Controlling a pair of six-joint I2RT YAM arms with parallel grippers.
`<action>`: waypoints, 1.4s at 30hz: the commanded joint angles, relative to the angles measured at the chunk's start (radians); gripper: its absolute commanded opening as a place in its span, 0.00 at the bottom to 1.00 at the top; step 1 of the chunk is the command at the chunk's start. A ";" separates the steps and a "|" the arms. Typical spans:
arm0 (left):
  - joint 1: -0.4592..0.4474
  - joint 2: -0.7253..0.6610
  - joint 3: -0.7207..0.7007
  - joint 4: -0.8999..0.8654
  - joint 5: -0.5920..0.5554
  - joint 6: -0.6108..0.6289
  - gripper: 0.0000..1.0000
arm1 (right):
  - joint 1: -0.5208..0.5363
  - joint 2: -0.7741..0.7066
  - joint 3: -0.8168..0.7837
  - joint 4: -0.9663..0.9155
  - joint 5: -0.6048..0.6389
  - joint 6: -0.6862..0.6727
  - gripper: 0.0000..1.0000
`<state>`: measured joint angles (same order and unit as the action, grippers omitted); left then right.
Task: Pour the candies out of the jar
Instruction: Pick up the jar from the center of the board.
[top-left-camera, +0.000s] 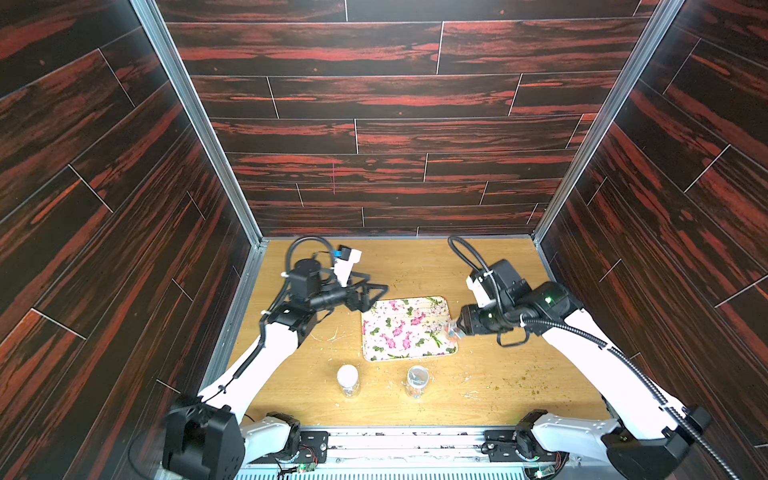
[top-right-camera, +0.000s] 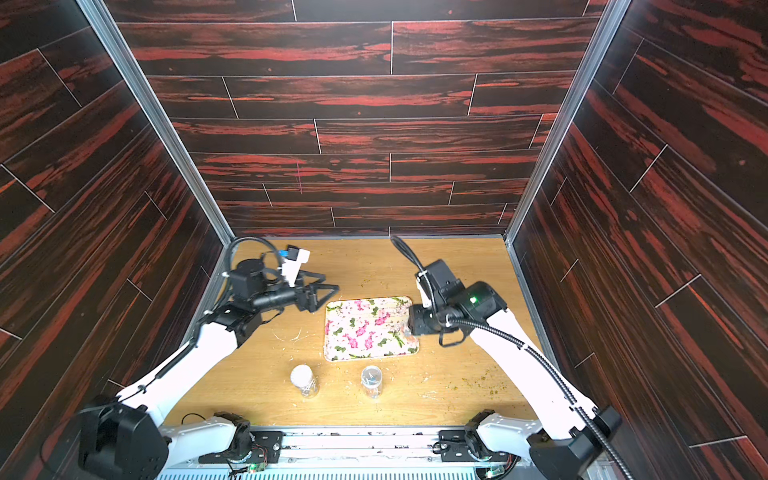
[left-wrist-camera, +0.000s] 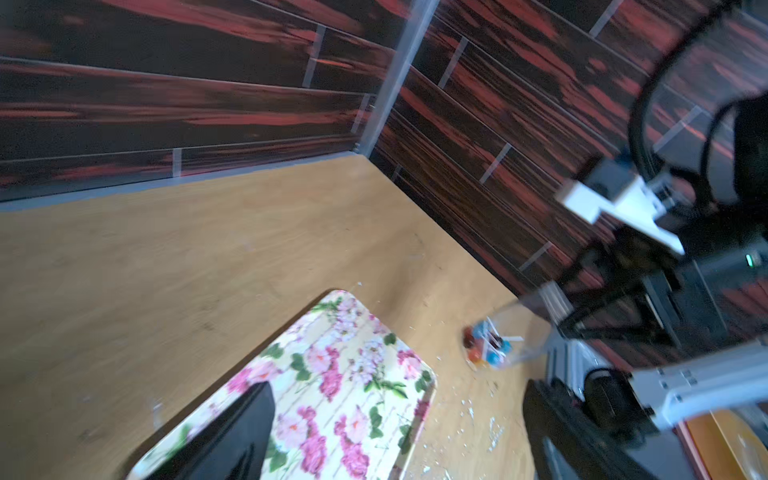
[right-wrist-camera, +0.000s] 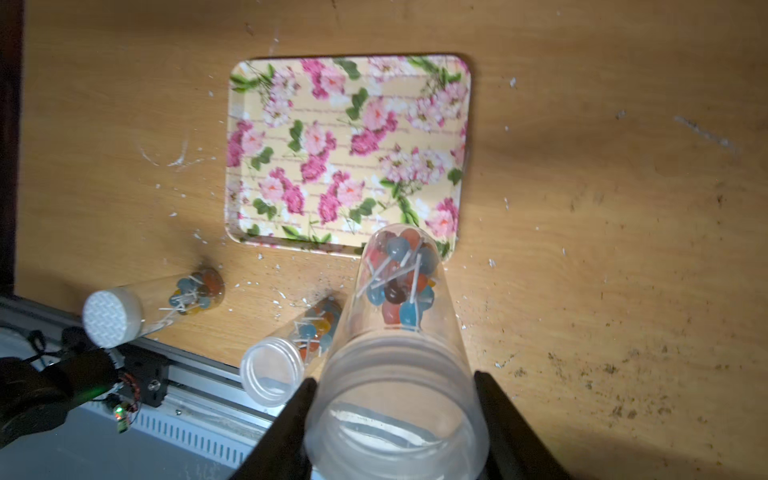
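Far left: left tool (top-left-camera: 372, 291), tips apart, holding nothing, hanging just beside a corner of the tray (top-left-camera: 407, 328). Nearer the arms' bases than both tools, on the counter (top-left-camera: 291, 374): a lidded jar (top-left-camera: 347, 380), then an open jar (top-left-camera: 417, 380), both standing, both with some candies (right-wrist-camera: 195, 291) inside. Far right: right tool (right-wrist-camera: 395, 399), clamped on the held jar (right-wrist-camera: 399, 332) near its mouth. Long side of that jar pointing straight out from the tool's tips, mouth back by the tips, closed end out front over the tray's edge. Its own candies (right-wrist-camera: 399, 274) all piled at that far closed end. Nearer arm: the right one, already gripping. Probably needs a flip next, mouth down over the tray. Counted: two tools, one tray, three jars, too many candies to count.
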<state>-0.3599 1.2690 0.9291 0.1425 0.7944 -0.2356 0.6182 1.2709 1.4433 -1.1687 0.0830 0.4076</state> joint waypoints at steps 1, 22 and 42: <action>-0.097 0.062 0.085 -0.055 0.089 0.212 0.97 | -0.013 0.058 0.095 0.036 -0.113 -0.109 0.45; -0.175 0.233 0.372 -0.468 0.382 0.602 0.96 | -0.044 0.101 0.308 0.003 -0.581 -0.293 0.44; -0.180 0.224 0.436 -0.755 0.513 0.790 0.56 | -0.050 0.135 0.330 0.010 -0.686 -0.352 0.44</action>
<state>-0.5354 1.5253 1.3499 -0.5514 1.2842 0.5106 0.5709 1.3842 1.7485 -1.1580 -0.5812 0.0898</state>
